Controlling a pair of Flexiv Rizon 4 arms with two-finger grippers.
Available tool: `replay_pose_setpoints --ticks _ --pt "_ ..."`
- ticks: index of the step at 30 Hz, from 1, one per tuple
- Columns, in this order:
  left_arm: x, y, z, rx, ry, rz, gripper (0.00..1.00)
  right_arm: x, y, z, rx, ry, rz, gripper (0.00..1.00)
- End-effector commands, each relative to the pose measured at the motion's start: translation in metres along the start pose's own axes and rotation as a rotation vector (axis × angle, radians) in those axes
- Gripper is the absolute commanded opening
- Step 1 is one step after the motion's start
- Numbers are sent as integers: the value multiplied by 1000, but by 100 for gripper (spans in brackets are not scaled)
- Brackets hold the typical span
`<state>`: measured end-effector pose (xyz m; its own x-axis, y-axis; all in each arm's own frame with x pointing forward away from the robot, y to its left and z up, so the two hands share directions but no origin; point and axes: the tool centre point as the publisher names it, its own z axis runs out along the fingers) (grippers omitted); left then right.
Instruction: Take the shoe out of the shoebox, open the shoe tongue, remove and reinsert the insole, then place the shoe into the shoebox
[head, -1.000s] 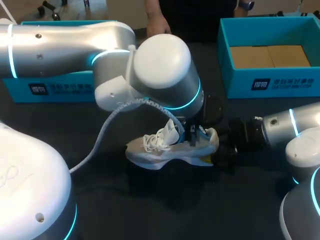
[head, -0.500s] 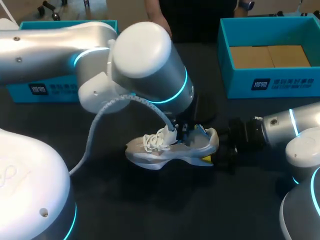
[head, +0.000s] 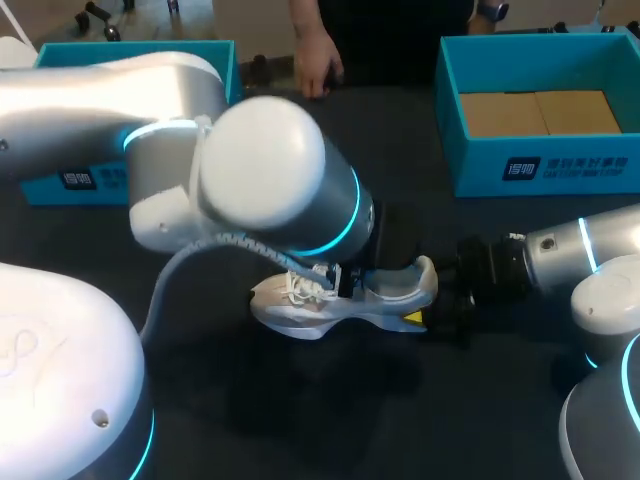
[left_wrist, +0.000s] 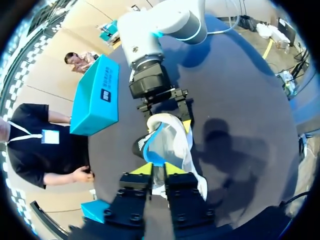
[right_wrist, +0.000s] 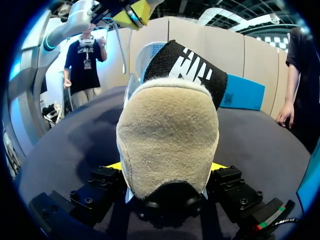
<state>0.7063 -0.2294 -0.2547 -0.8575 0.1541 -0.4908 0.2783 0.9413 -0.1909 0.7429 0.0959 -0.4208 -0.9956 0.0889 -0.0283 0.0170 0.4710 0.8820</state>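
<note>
A white sneaker (head: 385, 305) stands upright on the dark table, toe to the left. My right gripper (head: 447, 300) is shut on its heel. In the right wrist view the beige heel (right_wrist: 167, 135) fills the space between the yellow fingertips (right_wrist: 114, 166), and both touch it. My left gripper (head: 340, 280) hangs over the shoe's mouth. From the left wrist, its tips (left_wrist: 160, 169) stand slightly apart just behind the blue-lined tongue (left_wrist: 150, 146), whose pale edge lies in the narrow gap. The right gripper (left_wrist: 167, 111) shows ahead, at the heel.
The open teal shoebox (head: 560, 165) with cardboard inside stands at the back right. A second teal box part (head: 60, 180) sits at the back left, partly behind my left arm. A person's hand (head: 315, 65) rests at the far table edge.
My left arm swung left and up over the shoe, lowering the raised tongue. Its fingers have parted a little. The right arm and the shoe stayed put.
</note>
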Motion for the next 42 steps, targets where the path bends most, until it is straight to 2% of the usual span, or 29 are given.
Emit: replay_pose_setpoints --ticks 1,5,12,14,16,23,30,42 --pt "5 -4 3 -24 -55 -6 36 0 -3 1 4 -1 1 0" --pt "5 -5 9 -28 -55 -3 36 0 -3 1 4 -1 1 0" --pt "0 -10 27 -47 -105 -15 42 0 -3 1 4 -1 1 0" --pt "-2 -12 35 -61 -133 -14 42 0 -3 1 4 -1 1 0" --pt "-4 -13 39 -57 -107 -10 42 0 -3 1 4 -1 1 0" --pt "-12 -13 41 -61 -110 -29 42 0 -3 1 4 -1 1 0" --pt "-20 -17 56 -82 -121 -39 43 0 -3 1 4 -1 1 0" --pt "-23 -13 75 -103 -138 -52 41 0 -3 1 4 -1 1 0"
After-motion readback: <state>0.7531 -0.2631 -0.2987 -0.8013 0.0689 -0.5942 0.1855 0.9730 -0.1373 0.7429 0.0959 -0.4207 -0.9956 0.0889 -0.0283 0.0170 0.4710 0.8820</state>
